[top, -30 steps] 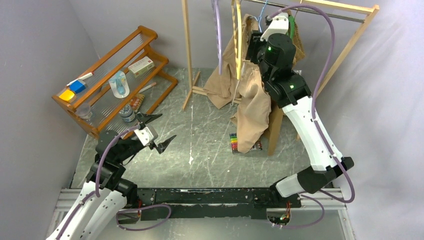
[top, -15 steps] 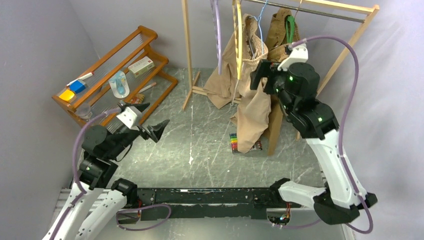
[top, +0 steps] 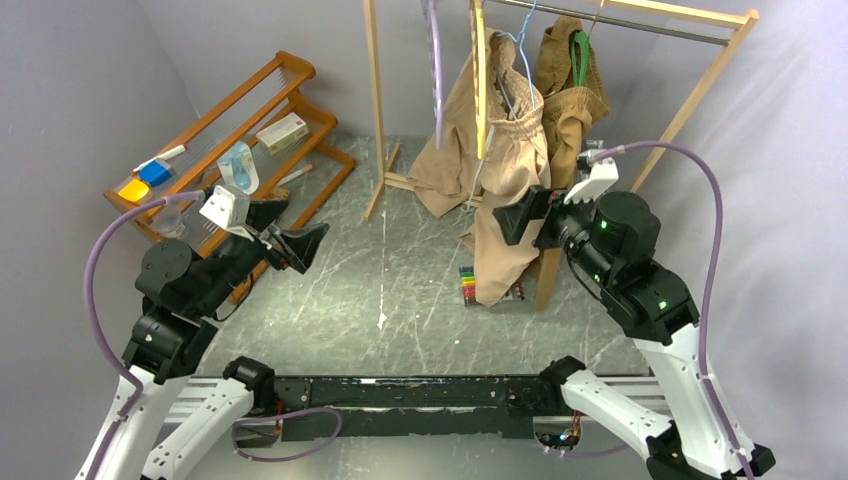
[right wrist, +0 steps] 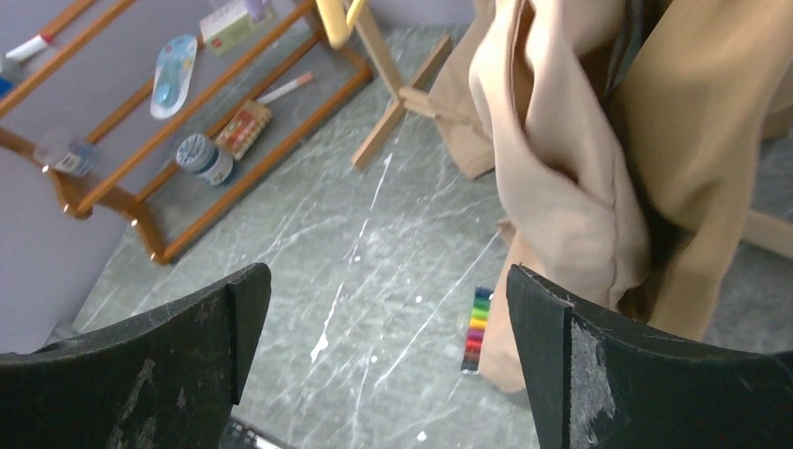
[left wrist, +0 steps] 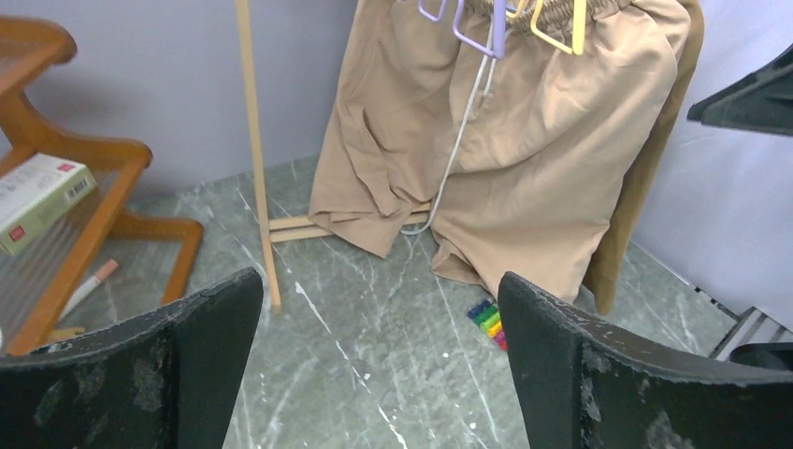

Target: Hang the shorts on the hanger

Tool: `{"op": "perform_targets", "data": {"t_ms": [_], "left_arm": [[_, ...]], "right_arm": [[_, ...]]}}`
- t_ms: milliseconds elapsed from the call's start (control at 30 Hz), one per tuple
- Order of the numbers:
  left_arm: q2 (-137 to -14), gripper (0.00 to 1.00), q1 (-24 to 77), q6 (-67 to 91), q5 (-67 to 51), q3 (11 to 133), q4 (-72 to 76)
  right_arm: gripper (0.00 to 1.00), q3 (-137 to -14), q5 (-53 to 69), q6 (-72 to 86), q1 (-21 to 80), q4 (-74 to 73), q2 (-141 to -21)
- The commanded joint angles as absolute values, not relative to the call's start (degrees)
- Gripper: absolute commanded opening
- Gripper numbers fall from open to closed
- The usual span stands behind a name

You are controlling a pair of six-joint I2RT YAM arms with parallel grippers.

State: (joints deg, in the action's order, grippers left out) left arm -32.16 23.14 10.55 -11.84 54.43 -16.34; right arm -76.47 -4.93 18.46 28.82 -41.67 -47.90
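The light tan shorts (top: pixel 508 170) hang on the thin light-blue hanger (top: pixel 520 62), whose hook sits over the rack's rail (top: pixel 640 22). Their white drawstring (left wrist: pixel 458 140) dangles down the front, and the legs reach the floor. My right gripper (top: pixel 522 222) is open and empty, just in front of the shorts' lower part and not touching them. In its own view the shorts (right wrist: pixel 570 178) fill the upper right, beyond the right gripper (right wrist: pixel 388 281). My left gripper (top: pixel 285 230) is open and empty, raised near the shelf, with the shorts (left wrist: pixel 524 131) far ahead of its wide jaws.
A lilac hanger (top: pixel 436 70) and a yellow hanger (top: pixel 480 85) hang left of the shorts. Darker brown shorts on a green hanger (top: pixel 578 52) hang to the right. A wooden shelf (top: pixel 230 160) with small items stands at left. Coloured blocks (top: pixel 466 285) lie by the rack's foot.
My right gripper has opened and drawn back and down from the rail, leaving the hanger with the shorts hanging there. My left arm has lifted and swung left towards the shelf.
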Motion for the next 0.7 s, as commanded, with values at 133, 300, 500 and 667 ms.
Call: {"op": "perform_targets", "data": {"t_ms": [133, 300, 500, 667], "left_arm": [[-28.93, 1.0, 22.98, 19.71, -10.19, 48.68, -18.79], [-28.56, 1.0, 22.93, 22.95, -11.38, 46.52, -18.99], [-28.16, 1.0, 22.88, 22.78, -10.93, 46.64, -20.02], [-27.67, 1.0, 22.97, 22.4, -10.98, 46.88, -19.84]], "right_arm": [[1.0, -65.4, 8.53, 25.08, 28.54, -37.98, -41.6], [1.0, -61.26, 9.46, 28.05, 28.51, -35.85, -39.33], [1.0, -61.57, 8.09, 27.73, 28.55, -35.63, -38.22], [1.0, -61.57, 9.05, 27.76, 28.55, -34.64, -37.85]]}}
